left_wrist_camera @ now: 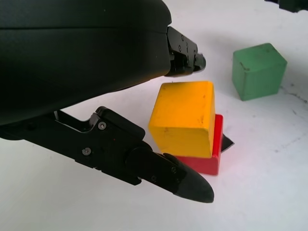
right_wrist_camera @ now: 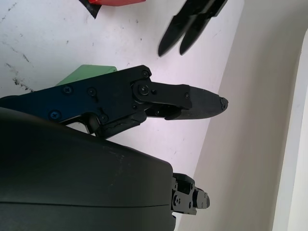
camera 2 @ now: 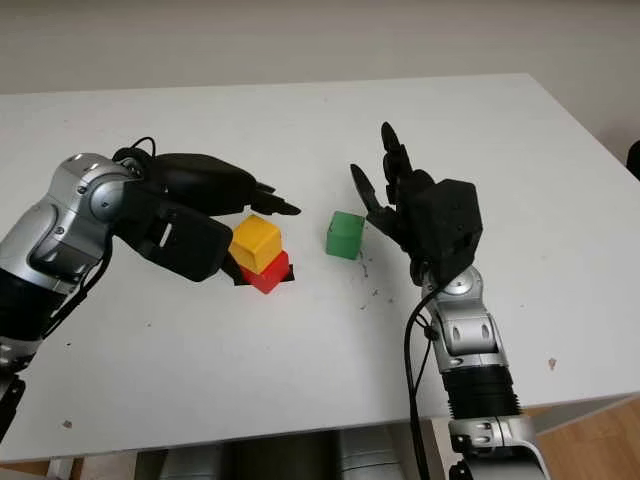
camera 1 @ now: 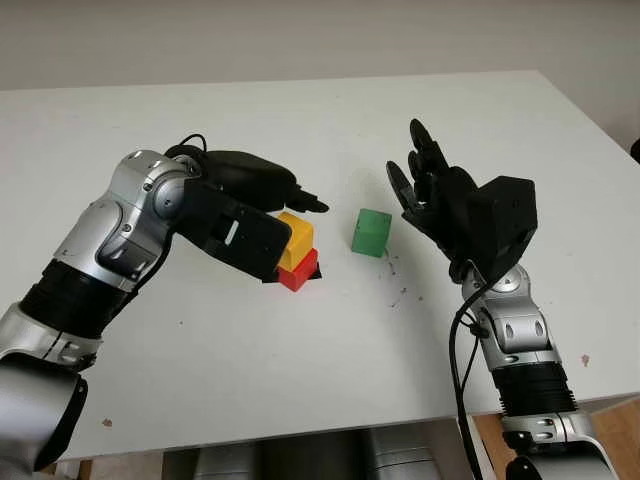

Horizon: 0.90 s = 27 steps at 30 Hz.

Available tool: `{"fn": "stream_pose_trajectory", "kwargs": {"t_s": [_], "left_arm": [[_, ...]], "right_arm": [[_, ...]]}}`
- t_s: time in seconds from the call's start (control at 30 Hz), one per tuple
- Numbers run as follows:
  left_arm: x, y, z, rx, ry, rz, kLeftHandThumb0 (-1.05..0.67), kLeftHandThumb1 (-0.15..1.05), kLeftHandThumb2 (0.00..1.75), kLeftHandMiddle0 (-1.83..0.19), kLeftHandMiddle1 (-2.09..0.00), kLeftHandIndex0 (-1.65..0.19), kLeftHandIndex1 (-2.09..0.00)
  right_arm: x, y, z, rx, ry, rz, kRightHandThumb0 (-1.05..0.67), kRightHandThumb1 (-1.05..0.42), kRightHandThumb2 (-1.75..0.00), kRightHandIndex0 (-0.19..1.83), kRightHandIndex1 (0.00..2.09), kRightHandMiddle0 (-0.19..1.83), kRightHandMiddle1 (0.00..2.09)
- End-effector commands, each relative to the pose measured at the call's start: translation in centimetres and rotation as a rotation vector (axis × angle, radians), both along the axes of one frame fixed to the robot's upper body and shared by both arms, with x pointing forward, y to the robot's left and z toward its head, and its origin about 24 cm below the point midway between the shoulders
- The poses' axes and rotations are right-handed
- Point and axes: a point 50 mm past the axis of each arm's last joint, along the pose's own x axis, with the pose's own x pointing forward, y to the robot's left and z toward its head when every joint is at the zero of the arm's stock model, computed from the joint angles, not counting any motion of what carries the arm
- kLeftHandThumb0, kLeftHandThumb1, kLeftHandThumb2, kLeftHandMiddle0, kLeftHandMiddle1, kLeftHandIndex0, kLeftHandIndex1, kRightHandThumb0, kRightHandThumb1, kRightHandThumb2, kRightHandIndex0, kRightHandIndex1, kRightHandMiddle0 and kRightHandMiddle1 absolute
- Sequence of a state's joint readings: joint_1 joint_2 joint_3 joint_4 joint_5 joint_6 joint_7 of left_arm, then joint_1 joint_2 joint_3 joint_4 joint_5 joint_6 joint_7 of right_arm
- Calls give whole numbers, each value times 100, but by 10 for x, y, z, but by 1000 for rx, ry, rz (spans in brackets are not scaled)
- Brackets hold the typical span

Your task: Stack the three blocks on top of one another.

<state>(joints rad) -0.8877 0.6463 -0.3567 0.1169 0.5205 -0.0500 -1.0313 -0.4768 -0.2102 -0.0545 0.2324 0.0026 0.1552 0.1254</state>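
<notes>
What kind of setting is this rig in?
Probably a lab or test room: a plain white table against a bare wall, holding just three toy blocks, yellow block on red block, green block apart, with the left hand and right hand open nearby.

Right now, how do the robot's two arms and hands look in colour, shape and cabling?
Both arms have rounded silver metal shells with ribbed black joint sections. The left hand has a smooth black shell and slim black pointed fingers with small screws. The right hand has a boxy black block at its wrist and the same black fingers. A thin black cable loops along the right forearm.
</notes>
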Motion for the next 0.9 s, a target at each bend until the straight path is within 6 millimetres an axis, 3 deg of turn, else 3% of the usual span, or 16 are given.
{"fn": "stream_pose_trajectory", "kwargs": {"t_s": [0.0, 0.17, 0.3, 0.47, 0.5, 0.67, 0.73, 0.87], "left_arm": [[-4, 6, 28, -35, -46, -5, -90, 91, 6, 19, 0, 17, -1], [-11, 23, 48, -74, 61, 20, -100, 95, 7, 19, 0, 19, 0], [-18, 41, 61, -155, 213, 51, -99, 91, 5, 19, 0, 19, 0], [-23, 75, 73, -527, 285, 99, -97, 97, 8, 19, 0, 19, 0], [-24, 83, 72, -613, 208, 136, -98, 99, 8, 19, 0, 19, 0], [-30, 103, 54, -869, -81, 311, -96, 105, 53, 19, 0, 19, 0], [-30, 109, 40, -1015, -114, 408, -90, 105, 58, 19, 0, 19, 0], [-35, 118, 8, -1200, -164, 571, -84, 105, 58, 19, 0, 19, 0]], "right_arm": [[-1, -1, 4, 5, -16, -5, -66, -105, -48, -10, 5, -5, 5], [-1, -3, 5, 1, -14, -4, -65, -105, -48, -10, 5, -5, 5], [0, -5, 6, 2, -11, 0, -65, -105, -48, -11, 5, -5, 5], [3, -8, 10, -3, -40, 11, -65, -105, -46, -10, 6, -4, 6], [4, -9, 13, -12, -63, 18, -65, -105, -46, -10, 6, -4, 6], [12, -17, 29, -101, -151, 57, -68, -105, -33, -2, 9, 1, 8], [16, -22, 38, -113, -172, 125, -66, -104, -16, 3, 11, 4, 9], [25, -32, 63, -304, -207, 241, -58, -98, -6, 10, 12, 6, 9]]}}
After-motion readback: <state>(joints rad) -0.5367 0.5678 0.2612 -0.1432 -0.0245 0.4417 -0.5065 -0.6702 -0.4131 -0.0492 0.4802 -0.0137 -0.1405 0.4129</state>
